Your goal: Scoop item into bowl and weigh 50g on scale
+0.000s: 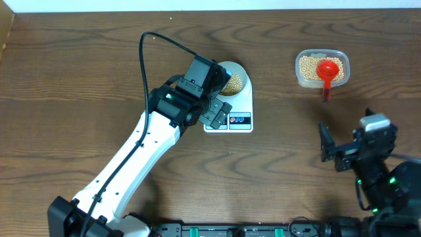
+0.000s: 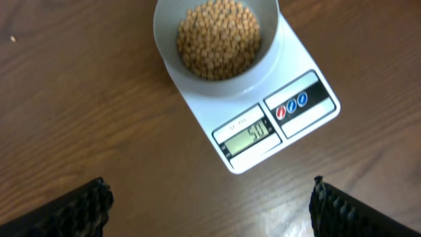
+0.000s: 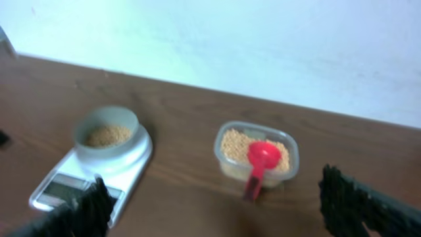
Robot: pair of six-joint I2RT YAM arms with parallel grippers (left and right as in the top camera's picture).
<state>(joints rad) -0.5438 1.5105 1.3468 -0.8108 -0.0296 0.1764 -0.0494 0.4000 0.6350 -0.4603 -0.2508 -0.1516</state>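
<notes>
Where the left wrist view looks straight down, I see the beans (image 2: 219, 38) heaped in the bowl (image 2: 266, 69), filling only the lower part of it. The bowl sits on the scale (image 2: 204, 113), over the end away from the display (image 2: 248, 137). The display seems to read 50, though the digits are faint. Beside it are the red and blue buttons (image 2: 291, 107).

My left gripper (image 2: 210, 210) hangs above the table (image 1: 66, 66) on the display side of the scale. Its fingers (image 2: 82, 205) are spread wide with nothing between them, touching neither scale nor bowl. In the overhead view the left arm (image 1: 141, 148) covers part of the bowl and scale.

Well apart to the right stands the clear tub (image 1: 300, 70), with more beans in it. The red scoop (image 1: 327, 70) lies with its cup on those beans and its handle reaching out over the tub's near rim.

My right gripper (image 3: 220, 207) is nearer my side of the table, apart from the tub and facing tub and scale. Its jaws are fully spread and it holds nothing.
</notes>
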